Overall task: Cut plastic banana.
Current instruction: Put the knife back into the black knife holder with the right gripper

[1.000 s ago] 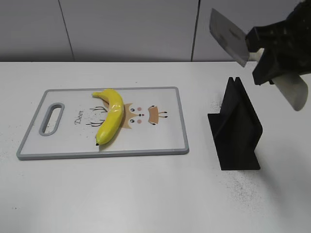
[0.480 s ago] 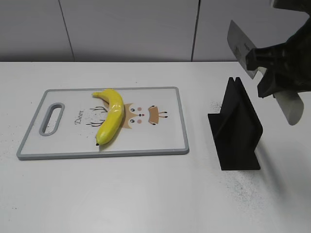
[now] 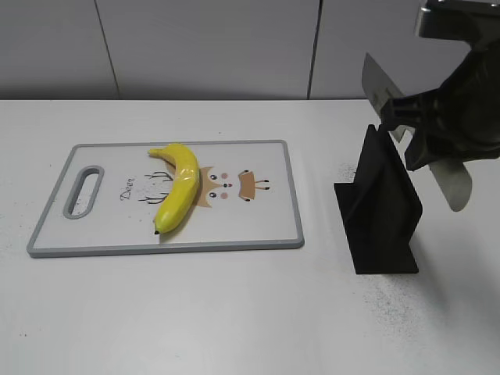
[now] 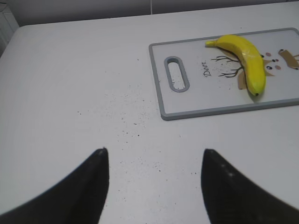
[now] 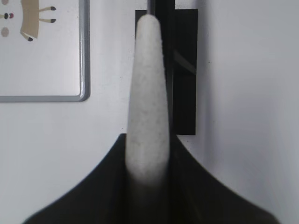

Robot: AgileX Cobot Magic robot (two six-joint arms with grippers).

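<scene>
Two arms, one task. Left gripper (image 4: pixel 152 186) hovers over bare tabletop (image 4: pixel 70 84), fingers (image 4: pixel 88 186) spread and empty; the board (image 4: pixel 161 93) lies ahead of it and to its right. Banana (image 3: pixel 178 186) rests on that board, long axis running near-to-far with its dark tip toward the near edge. Right gripper (image 3: pixel 437 133), fingers closed on the knife (image 3: pixel 380 82) by its pale handle, holds it above the black stand (image 3: pixel 379 207), well apart from the banana (the blade is travelling down toward the stand).
</scene>
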